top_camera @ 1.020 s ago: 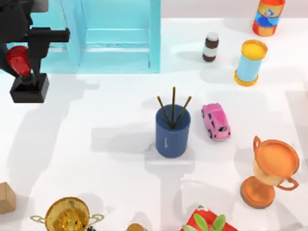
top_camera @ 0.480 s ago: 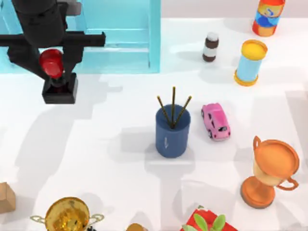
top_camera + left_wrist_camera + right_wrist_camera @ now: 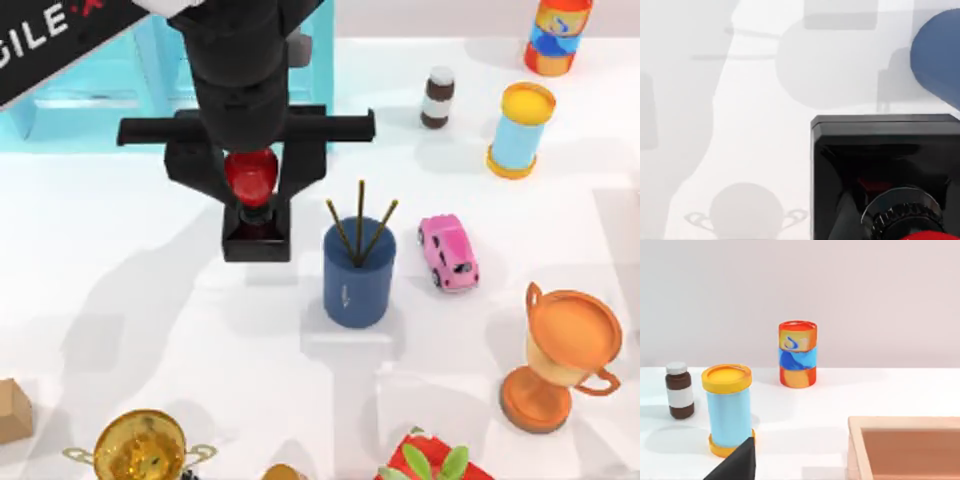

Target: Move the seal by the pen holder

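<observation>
The seal (image 3: 256, 205), a black square base under a glossy red knob, is gripped at the knob by my left gripper (image 3: 251, 185), which is shut on it. It sits just left of the pen holder (image 3: 357, 275), a dark blue cup with three brown sticks, with a small gap between them. In the left wrist view the seal's black base (image 3: 885, 160) is close up and the pen holder's blue wall (image 3: 940, 55) lies just beyond it. A dark corner of my right gripper (image 3: 737, 465) shows in the right wrist view, parked far from the seal.
A pink toy car (image 3: 448, 252) lies right of the pen holder. An orange trophy (image 3: 560, 355) stands front right and a gold trophy (image 3: 140, 445) front left. At the back are a light-blue can (image 3: 520, 130), a brown bottle (image 3: 437, 97) and a turquoise shelf (image 3: 240, 90).
My left gripper has carried the seal from the table's far left edge rightward and a little toward the front, ending beside the pen holder. Nothing else has moved.
</observation>
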Controlling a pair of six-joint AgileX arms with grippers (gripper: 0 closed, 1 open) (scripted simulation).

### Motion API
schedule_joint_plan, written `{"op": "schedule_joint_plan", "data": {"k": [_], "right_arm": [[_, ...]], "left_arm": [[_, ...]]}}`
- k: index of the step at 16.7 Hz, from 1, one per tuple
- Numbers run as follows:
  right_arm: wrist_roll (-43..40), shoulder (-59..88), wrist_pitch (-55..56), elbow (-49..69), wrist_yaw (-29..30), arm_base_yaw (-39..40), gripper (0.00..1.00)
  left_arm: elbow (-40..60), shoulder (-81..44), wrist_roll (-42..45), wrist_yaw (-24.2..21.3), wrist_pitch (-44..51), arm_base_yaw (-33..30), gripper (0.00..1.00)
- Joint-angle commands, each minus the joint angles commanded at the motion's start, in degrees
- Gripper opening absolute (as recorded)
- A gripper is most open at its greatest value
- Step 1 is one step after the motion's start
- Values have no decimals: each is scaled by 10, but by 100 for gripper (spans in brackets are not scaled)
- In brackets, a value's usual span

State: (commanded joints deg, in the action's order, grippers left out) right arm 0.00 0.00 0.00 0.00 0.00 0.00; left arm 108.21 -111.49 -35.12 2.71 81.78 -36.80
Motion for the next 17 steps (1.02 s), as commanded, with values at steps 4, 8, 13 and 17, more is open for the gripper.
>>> {"op": "schedule_joint_plan", "data": {"k": [4,8,13,17], "right_arm": [[0,0,0,0,0,0,100],[0,0,0,0,0,0,100],[0,0,0,0,0,0,100],[0,0,0,0,0,0,100]], "left_arm": [[1,-2,1,-1,1,1,0],[-23,2,0,-1,-20,1,0],[-40,4,0,0,-36,0,0],[-40,4,0,0,-36,0,23]]}}
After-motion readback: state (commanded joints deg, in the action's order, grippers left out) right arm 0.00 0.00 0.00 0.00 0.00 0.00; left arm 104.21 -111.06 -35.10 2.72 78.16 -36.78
